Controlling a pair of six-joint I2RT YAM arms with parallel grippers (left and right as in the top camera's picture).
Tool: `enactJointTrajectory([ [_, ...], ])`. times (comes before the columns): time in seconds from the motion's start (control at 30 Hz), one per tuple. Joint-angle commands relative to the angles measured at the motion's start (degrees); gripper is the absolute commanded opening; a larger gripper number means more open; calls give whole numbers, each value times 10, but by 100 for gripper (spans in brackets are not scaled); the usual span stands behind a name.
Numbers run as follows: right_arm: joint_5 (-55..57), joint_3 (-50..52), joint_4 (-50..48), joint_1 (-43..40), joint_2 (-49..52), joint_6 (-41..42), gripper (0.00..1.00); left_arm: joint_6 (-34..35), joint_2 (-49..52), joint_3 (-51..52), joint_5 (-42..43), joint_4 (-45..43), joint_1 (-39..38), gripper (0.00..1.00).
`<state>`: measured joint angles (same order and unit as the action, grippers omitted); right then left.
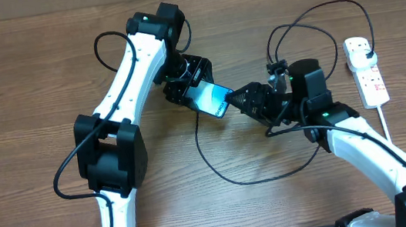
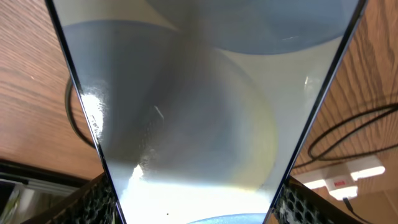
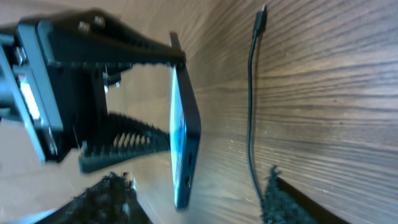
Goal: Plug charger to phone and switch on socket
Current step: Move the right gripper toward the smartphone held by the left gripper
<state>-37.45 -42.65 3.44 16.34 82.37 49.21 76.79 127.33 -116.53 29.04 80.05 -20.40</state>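
Note:
My left gripper (image 1: pixel 194 90) is shut on the phone (image 1: pixel 214 99) and holds it tilted above the table; the screen fills the left wrist view (image 2: pixel 199 112). My right gripper (image 1: pixel 240 97) is open, and the phone's free end (image 3: pixel 185 155) lies edge-on between its fingers (image 3: pixel 193 199) without being gripped. The charger cable (image 1: pixel 230 176) loops over the table, and its connector tip (image 3: pixel 263 11) lies loose on the wood, held by neither gripper. Its black plug (image 1: pixel 367 49) sits at the top of the socket strip (image 1: pixel 367 74) at the far right.
The strip's thick white cord (image 1: pixel 384 122) runs down toward the front right. The strip also shows in the left wrist view (image 2: pixel 348 177). Black arm cables arc above both arms (image 1: pixel 315 14). The table is bare wood (image 1: pixel 21 89).

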Motion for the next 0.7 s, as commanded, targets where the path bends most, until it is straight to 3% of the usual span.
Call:
enactJointTrajectory([
  [0.0,67,-10,-16,21,7,97,65,17,-2,-14,48,0,-3,56],
  [0.3,71,-10,-82,49,44,123,52,14,-2,-14,69,2,-3,57],
  [0.67,96,-10,-97,59,47,123,39,14,-2,-14,70,3,-12,58],
])
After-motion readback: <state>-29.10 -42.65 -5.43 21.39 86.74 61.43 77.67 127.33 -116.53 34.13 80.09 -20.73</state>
